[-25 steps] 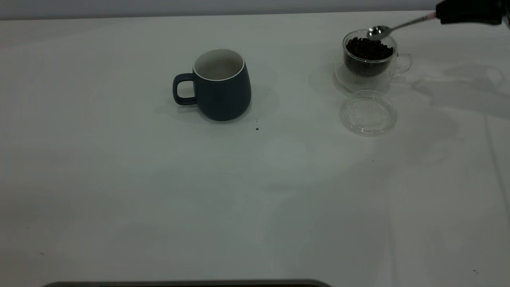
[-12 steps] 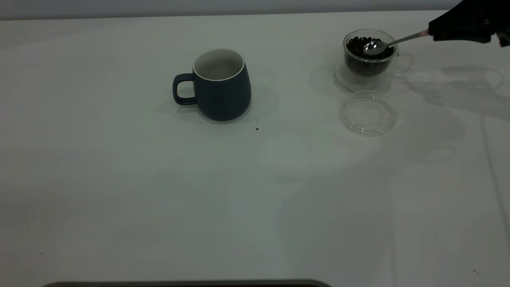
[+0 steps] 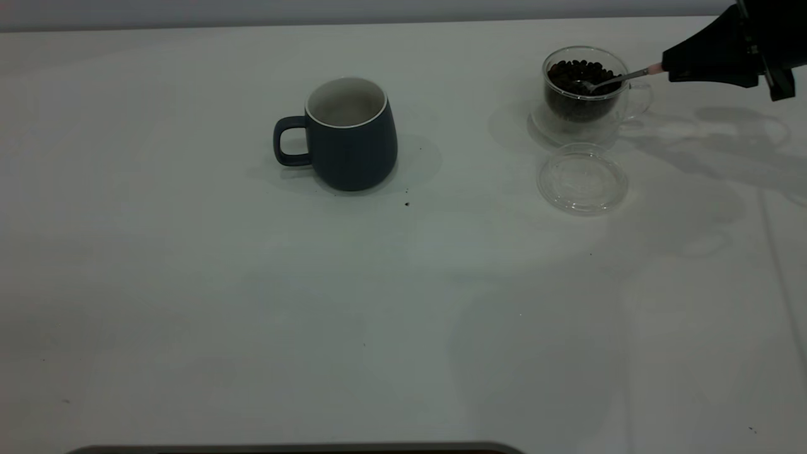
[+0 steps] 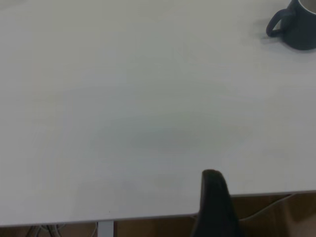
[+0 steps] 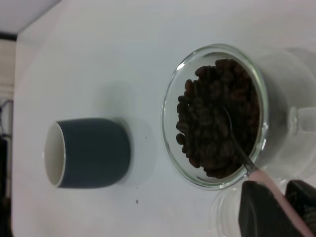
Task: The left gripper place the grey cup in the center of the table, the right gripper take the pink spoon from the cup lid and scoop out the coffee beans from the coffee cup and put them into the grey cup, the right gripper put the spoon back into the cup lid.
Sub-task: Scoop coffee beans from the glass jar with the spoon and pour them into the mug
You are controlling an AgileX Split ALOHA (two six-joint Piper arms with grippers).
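The black angular right gripper (image 3: 669,68) reaches in from the right edge of the wide white table (image 3: 252,302), its two jaws pinched on the pale pink handle of the small metal-bowled pink spoon (image 3: 621,77). The spoon slants down over the rim of the small clear double-walled glass coffee cup (image 3: 585,94), and its bowl is sunk into the heap of dark brown coffee beans (image 3: 577,72) (the right wrist view shows the metal neck vanishing among the beans (image 5: 217,118), with the pink handle (image 5: 276,197) clamped between the dark jaws). Just in front of the glass cup lies the round flat clear glass cup lid (image 3: 582,180), with nothing on it. Well to the left, near the middle of the table, stands the large dark blue-grey ceramic grey cup (image 3: 350,133), upright, its white inside showing and its loop handle turned left. The left gripper (image 4: 213,205) is only a dark shape at the table's near edge, well apart from the mug (image 4: 296,24), and its fingers' state cannot be told.
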